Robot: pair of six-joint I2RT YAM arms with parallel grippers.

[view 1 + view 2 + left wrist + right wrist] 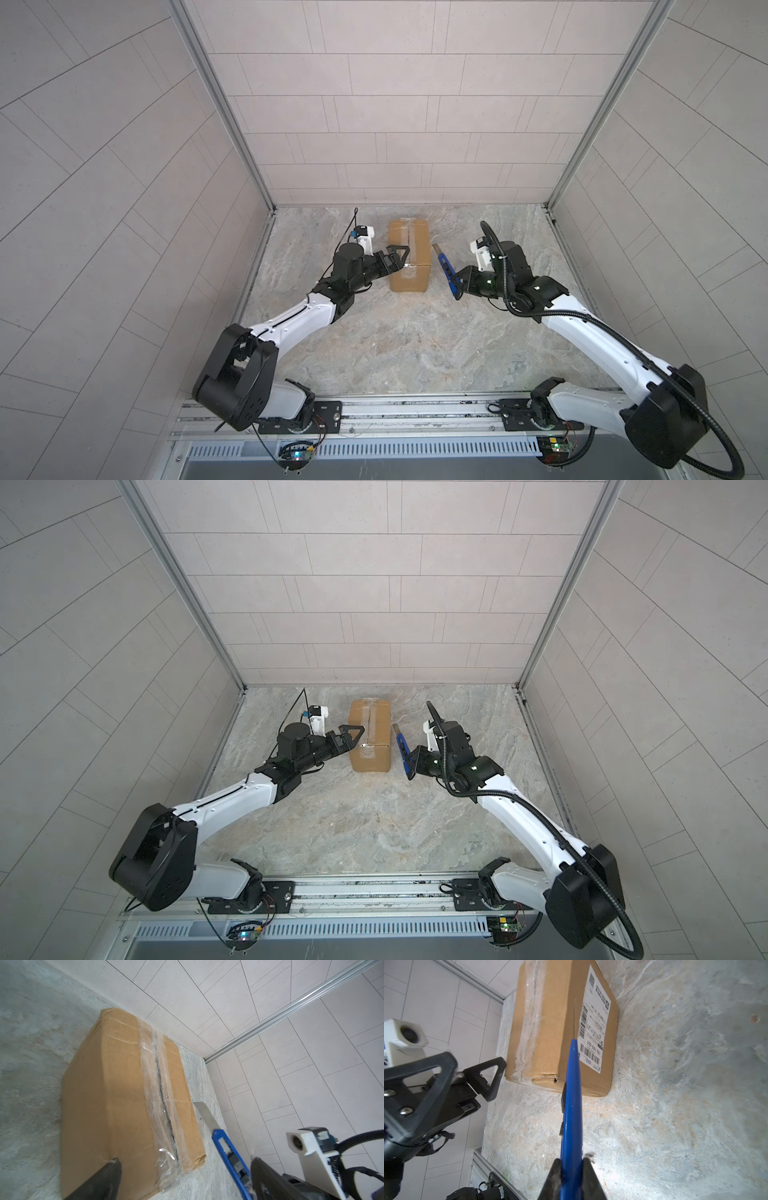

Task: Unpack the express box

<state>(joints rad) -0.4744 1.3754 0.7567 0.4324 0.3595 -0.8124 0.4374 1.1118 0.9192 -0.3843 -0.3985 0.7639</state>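
— Toward the back of the mottled grey stone desk, between both arms: small brown cardboard express box, lying lengthwise away from the base, taped along the top seam.
— Nearer side?
— Left. Empty left gripper, spread wide, touching the box's left edge near the front corner.
— And opposite?
— Nearly closed right gripper, clamped on a blue-handled utility knife. Just beside the right flank, parallel to the seam, blade out, pointing away.
— Probably calls for a leftward shift onto the seam.

Taped express box beside blue knife
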